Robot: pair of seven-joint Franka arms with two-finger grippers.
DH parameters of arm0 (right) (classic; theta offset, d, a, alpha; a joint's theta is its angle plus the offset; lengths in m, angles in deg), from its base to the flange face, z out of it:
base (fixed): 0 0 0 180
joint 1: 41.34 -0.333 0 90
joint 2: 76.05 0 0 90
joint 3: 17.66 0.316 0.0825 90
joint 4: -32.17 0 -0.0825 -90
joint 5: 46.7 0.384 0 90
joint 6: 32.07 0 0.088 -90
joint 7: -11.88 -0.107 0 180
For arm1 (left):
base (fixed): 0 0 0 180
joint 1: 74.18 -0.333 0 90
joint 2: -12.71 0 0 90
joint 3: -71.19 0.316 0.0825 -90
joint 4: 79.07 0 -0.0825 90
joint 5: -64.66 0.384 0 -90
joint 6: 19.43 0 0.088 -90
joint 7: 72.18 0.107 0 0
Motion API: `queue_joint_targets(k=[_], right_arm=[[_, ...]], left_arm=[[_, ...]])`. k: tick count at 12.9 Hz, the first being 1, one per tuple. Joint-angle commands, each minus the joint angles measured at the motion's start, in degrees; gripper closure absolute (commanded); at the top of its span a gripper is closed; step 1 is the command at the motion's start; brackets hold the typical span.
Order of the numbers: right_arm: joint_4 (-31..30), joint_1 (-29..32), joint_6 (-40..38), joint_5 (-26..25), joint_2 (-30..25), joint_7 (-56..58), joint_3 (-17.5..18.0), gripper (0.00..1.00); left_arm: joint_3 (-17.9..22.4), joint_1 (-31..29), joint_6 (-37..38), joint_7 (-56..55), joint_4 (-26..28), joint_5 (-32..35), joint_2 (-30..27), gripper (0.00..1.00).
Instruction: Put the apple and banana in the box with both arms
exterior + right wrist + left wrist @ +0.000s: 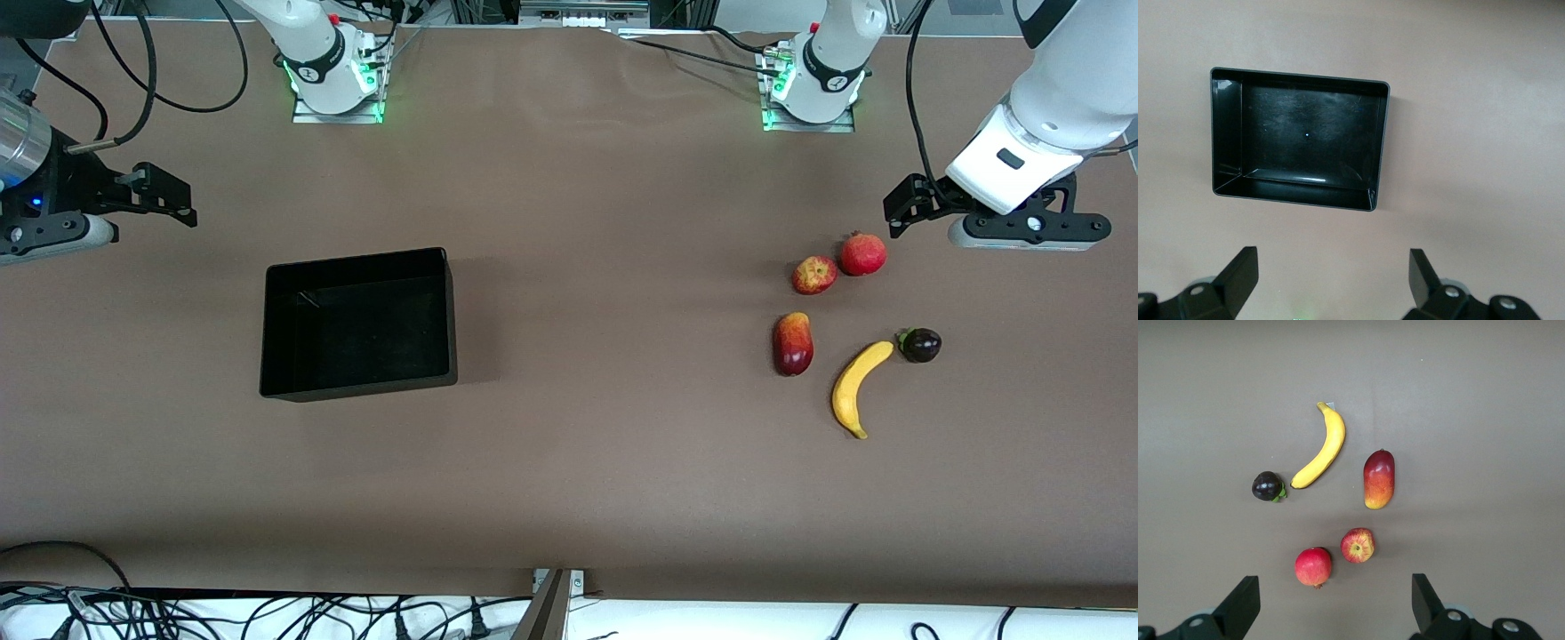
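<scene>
The apple [814, 275], red mottled with yellow, lies on the table toward the left arm's end, touching nothing. The yellow banana [859, 387] lies nearer to the front camera than the apple. The black box [358, 388] stands empty toward the right arm's end. My left gripper [907, 206] is open and empty, up over the table next to the fruit group. In the left wrist view the apple [1357, 545] and banana [1321, 450] lie ahead of its jaws [1333, 603]. My right gripper [164, 196] is open and empty, over the table beside the box [1295, 190], apart from it [1331, 280].
A plain red round fruit [863, 254] lies beside the apple. An elongated dark-red fruit [793, 343] and a small dark purple fruit [921, 345] lie on either side of the banana. The arm bases [331, 71] stand along the table's edge.
</scene>
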Motion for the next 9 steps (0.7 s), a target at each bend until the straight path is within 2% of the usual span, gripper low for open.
queue_joint_targets(k=[1, 7, 8, 9], right_arm=[[-0.4, -0.5, 0.5, -0.4, -0.5, -1.0, -0.1, 0.0], [-1.3, -0.5, 0.8, -1.0, 1.1, -0.7, -0.2, 0.0], [-3.4, -0.5, 2.4, -1.0, 2.5, -0.9, -0.2, 0.0], [-7.6, -0.4, 7.4, -1.0, 2.9, -0.9, -0.2, 0.0]], left_arm=[[-0.1, 0.0, 1.9, 0.5, -1.6, -0.9, 0.3, 0.0], [-0.1, 0.0, 2.0, 0.5, -1.6, -0.9, 0.3, 0.0], [-0.1, 0.0, 2.0, 0.5, -1.6, -0.9, 0.3, 0.0], [-0.1, 0.0, 2.0, 0.5, -1.6, -0.9, 0.3, 0.0]])
